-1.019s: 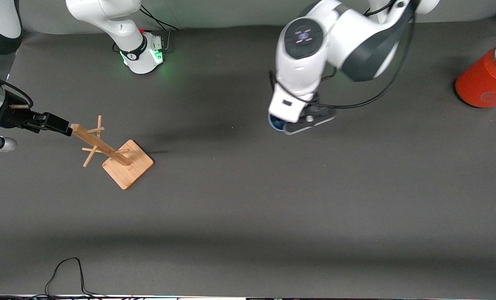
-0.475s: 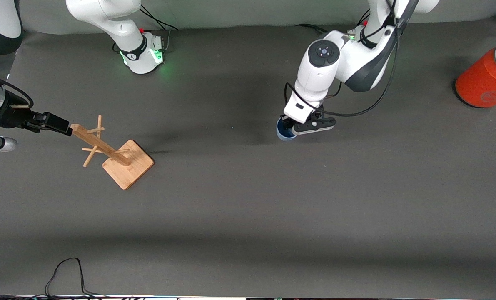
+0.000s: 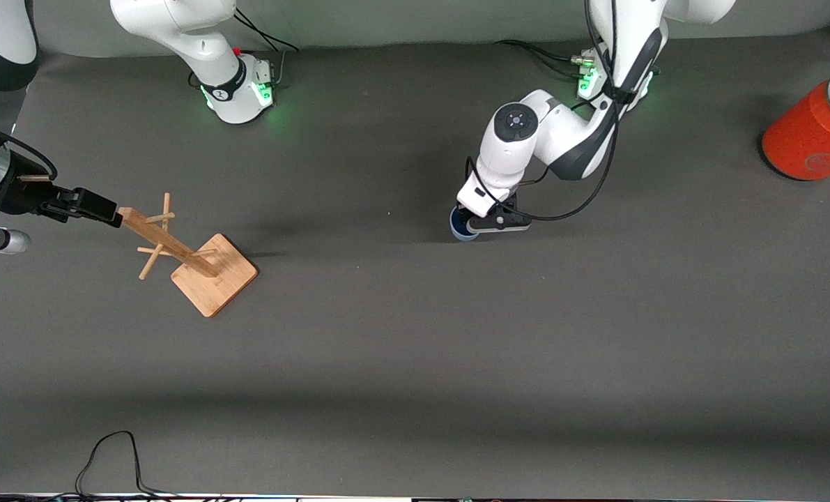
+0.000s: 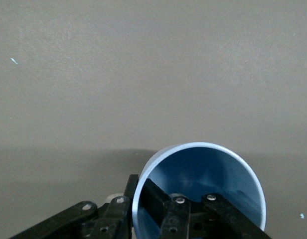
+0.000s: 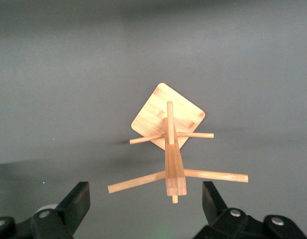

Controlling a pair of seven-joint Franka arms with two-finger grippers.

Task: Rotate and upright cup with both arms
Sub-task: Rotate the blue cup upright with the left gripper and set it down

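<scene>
One cup, mouth up, mid-table, left gripper clamped on its rim; lowered since a second ago. One wooden rack, one orange can. Right gripper spread above rack, waiting.

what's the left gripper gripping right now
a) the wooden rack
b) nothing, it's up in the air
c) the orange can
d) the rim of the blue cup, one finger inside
d: in the left wrist view the left gripper has one finger inside the cup and one outside its wall.
</scene>
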